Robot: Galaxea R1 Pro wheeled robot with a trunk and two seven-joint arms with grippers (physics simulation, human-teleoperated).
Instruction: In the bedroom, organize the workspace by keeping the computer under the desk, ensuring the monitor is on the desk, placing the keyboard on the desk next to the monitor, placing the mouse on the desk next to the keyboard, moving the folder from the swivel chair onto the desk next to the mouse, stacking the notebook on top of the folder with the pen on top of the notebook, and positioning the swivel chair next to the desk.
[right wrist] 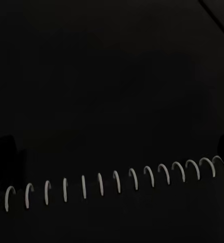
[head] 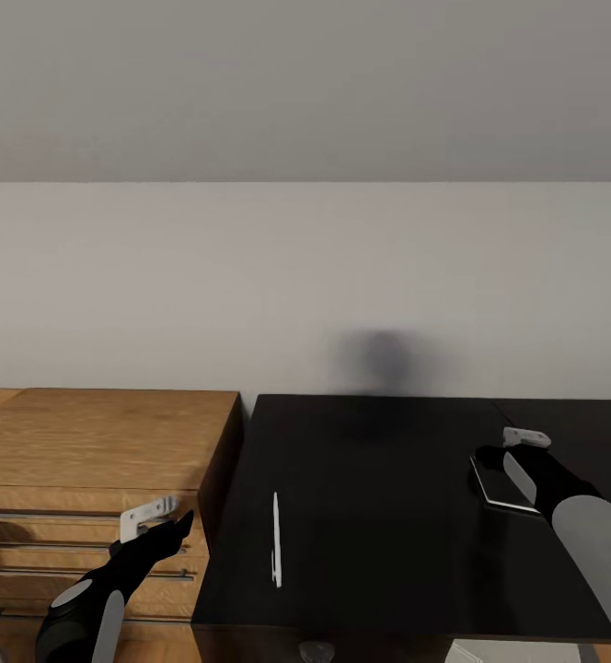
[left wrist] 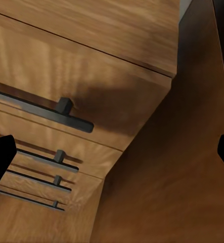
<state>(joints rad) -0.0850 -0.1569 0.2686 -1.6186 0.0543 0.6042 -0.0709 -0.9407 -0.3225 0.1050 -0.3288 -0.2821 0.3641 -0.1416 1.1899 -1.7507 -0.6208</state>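
The glossy black desk (head: 388, 552) fills the middle and right of the head view. The pen (head: 275, 539), a thin white stick, lies on its left part, pointing away from me. Farther right lies the notebook (head: 491, 486), dark with a pale edge; its white spiral binding (right wrist: 117, 182) crosses the right wrist view. My right gripper (head: 494, 462) hangs just over the notebook, open (right wrist: 114, 149), with dark fingertips (right wrist: 3, 152) wide apart and nothing between them. My left gripper (head: 178, 527) is open (left wrist: 112, 154) in front of the wooden dresser, left of the desk.
The light wooden dresser (head: 94, 451) with long dark bar handles (left wrist: 46, 112) stands against the desk's left end. A plain grey wall runs behind both. A round drawer knob (head: 317, 651) and a pale grey shape (head: 476, 652) show below the desk's front edge.
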